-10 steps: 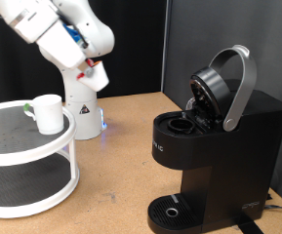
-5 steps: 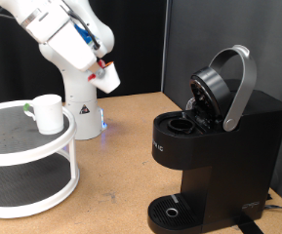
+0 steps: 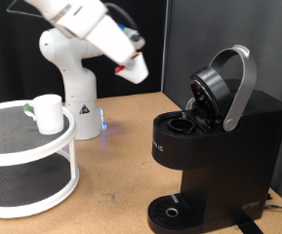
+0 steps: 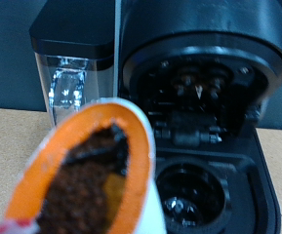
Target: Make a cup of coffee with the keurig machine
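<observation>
1. The keurig machine (image 3: 214,136) stands on the bench (image 3: 121,166) with its lid raised; in the wrist view its pod chamber (image 4: 192,193) looks empty.
2. The pincer (image 3: 133,66) hangs in the air between the robot base and the machine, gripping a small pod (image 4: 87,180) filled with coffee grounds.
3. The cup (image 3: 48,113) sits on the top tier of a round white rack (image 3: 28,156) at the exterior view's left, well apart from the machine.
4. The drip tray (image 3: 170,210) carries no cup, so loading, closing and brewing seem undone.
</observation>
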You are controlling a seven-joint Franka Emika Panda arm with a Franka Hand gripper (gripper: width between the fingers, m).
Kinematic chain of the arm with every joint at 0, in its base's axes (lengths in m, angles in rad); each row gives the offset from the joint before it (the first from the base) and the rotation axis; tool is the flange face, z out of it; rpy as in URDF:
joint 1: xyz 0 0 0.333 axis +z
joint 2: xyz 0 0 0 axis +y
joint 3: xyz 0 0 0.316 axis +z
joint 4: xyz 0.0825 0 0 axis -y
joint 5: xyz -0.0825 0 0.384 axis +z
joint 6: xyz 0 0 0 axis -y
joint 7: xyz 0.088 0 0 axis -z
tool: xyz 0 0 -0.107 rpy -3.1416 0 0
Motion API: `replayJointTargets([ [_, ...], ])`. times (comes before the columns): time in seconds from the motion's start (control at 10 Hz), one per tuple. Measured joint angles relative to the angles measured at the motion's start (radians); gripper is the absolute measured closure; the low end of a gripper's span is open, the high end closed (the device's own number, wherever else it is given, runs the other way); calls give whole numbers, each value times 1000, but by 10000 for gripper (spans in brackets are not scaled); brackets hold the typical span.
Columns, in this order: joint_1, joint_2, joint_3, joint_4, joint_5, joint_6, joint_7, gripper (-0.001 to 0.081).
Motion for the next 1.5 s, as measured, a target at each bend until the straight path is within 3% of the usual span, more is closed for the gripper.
replayJointTargets([
  [0.5, 57, 46, 82, 41, 11, 15, 8, 710],
  [0.7, 57, 44, 105, 30, 16, 93, 50, 710],
  [0.9, 57, 45, 105, 28, 15, 89, 48, 710],
  [1.2, 57, 66, 131, 11, -29, 166, 124, 710],
  [1.5, 57, 94, 150, 2, -32, 219, 129, 710],
])
